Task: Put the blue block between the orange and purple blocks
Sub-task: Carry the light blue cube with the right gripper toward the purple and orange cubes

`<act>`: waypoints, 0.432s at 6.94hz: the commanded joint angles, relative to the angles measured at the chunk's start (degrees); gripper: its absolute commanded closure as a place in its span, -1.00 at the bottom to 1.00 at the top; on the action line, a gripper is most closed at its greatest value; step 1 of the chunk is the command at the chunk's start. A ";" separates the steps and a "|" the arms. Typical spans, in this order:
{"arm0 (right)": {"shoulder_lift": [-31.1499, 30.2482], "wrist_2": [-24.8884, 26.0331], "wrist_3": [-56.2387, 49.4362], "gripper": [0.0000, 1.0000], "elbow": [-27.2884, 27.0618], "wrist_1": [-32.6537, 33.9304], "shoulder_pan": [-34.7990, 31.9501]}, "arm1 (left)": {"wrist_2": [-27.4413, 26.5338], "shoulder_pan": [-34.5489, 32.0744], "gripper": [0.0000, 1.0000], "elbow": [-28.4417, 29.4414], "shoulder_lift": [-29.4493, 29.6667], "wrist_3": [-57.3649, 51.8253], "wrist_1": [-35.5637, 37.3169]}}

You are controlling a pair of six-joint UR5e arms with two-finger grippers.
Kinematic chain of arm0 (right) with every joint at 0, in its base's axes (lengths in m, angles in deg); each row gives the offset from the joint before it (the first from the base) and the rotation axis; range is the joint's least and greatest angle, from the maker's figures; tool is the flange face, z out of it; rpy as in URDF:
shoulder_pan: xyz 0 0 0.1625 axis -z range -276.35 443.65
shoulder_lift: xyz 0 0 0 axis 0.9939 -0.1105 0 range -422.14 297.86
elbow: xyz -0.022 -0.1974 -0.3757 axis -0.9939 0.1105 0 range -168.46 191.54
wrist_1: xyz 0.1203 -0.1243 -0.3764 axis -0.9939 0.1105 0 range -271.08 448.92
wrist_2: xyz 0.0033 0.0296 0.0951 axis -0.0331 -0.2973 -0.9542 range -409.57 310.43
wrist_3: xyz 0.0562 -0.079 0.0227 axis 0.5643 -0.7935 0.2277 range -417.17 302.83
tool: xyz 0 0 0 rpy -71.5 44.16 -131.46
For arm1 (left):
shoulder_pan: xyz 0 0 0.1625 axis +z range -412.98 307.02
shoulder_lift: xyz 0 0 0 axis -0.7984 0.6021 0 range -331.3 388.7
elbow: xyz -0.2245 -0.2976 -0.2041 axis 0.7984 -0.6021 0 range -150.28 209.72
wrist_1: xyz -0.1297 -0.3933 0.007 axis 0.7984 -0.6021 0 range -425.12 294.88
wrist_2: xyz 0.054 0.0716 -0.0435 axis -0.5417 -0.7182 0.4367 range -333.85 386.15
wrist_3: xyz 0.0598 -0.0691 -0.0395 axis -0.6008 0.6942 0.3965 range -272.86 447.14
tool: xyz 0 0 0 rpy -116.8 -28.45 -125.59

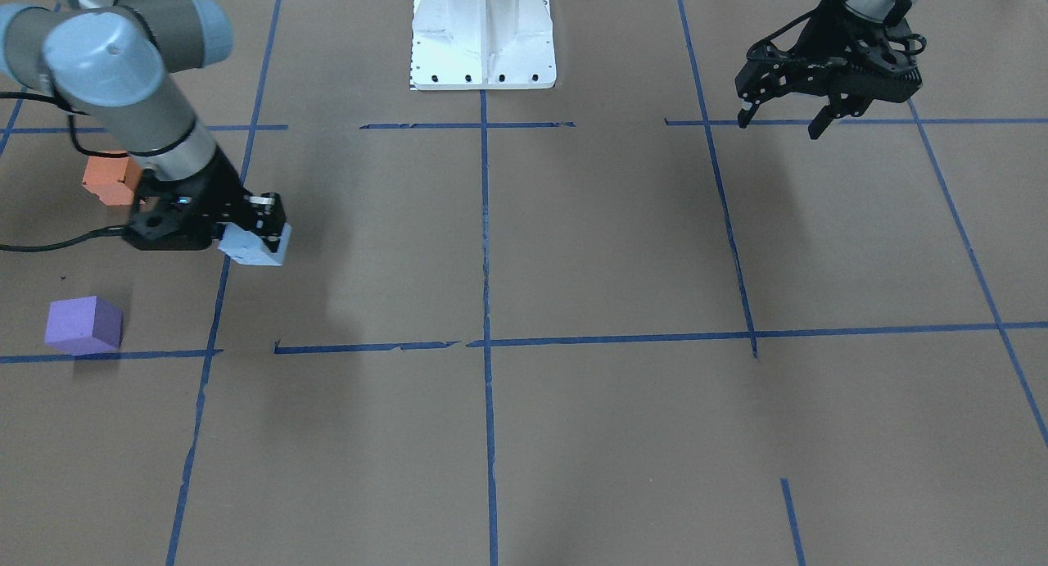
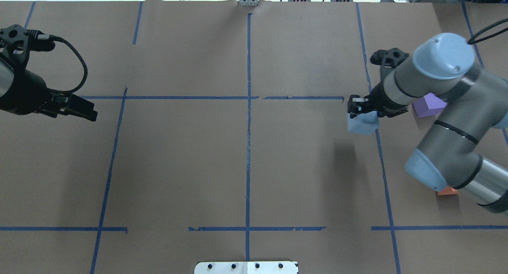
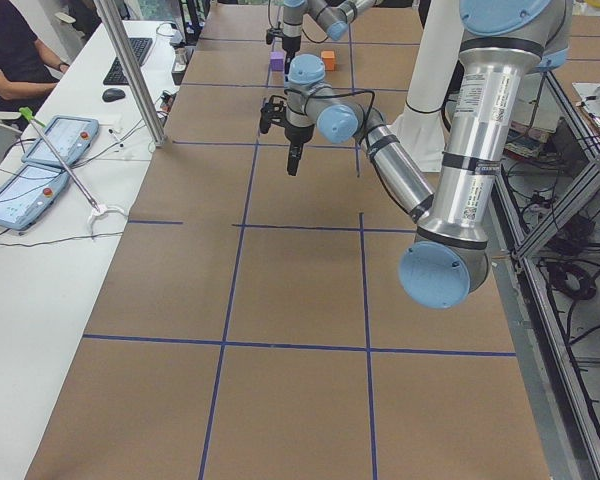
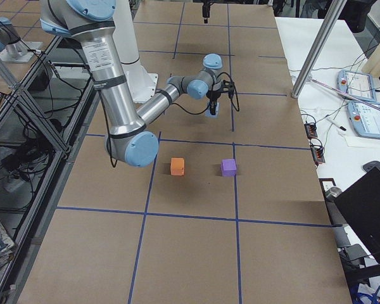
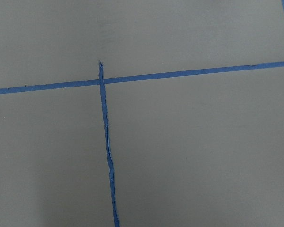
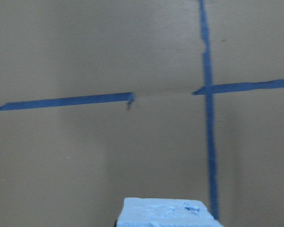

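Note:
My right gripper (image 1: 260, 232) is shut on the light blue block (image 1: 254, 247) and holds it above the table. The block also shows in the overhead view (image 2: 362, 123) and at the bottom of the right wrist view (image 6: 165, 213). The orange block (image 1: 110, 179) sits behind the right arm, partly hidden by it. The purple block (image 1: 83, 325) sits nearer the operators' side, apart from the orange one. The blue block is off to one side of the gap between them. My left gripper (image 1: 780, 125) is open and empty, hovering far across the table.
Brown paper with blue tape lines (image 1: 485, 341) covers the table. The white robot base (image 1: 483, 33) stands at the robot's edge. The right arm's elbow (image 2: 444, 60) hangs over the orange block (image 2: 447, 191).

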State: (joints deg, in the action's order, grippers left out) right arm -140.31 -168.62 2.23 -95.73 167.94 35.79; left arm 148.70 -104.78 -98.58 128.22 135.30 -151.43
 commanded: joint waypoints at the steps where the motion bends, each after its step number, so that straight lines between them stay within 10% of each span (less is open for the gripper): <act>1: -13.72 -4.34 -14.27 0.97 -0.93 -5.44 -7.83 | -0.03 0.04 -1.00 -0.02 0.15 0.10 0.00; 3: -18.06 -4.96 -16.24 0.95 0.64 -5.81 -7.86 | -0.03 0.13 -1.00 0.07 0.33 0.10 0.00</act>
State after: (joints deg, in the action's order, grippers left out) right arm -155.54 -173.22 -11.94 -96.18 162.58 28.37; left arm 148.67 -104.68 -98.54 128.41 135.39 -151.43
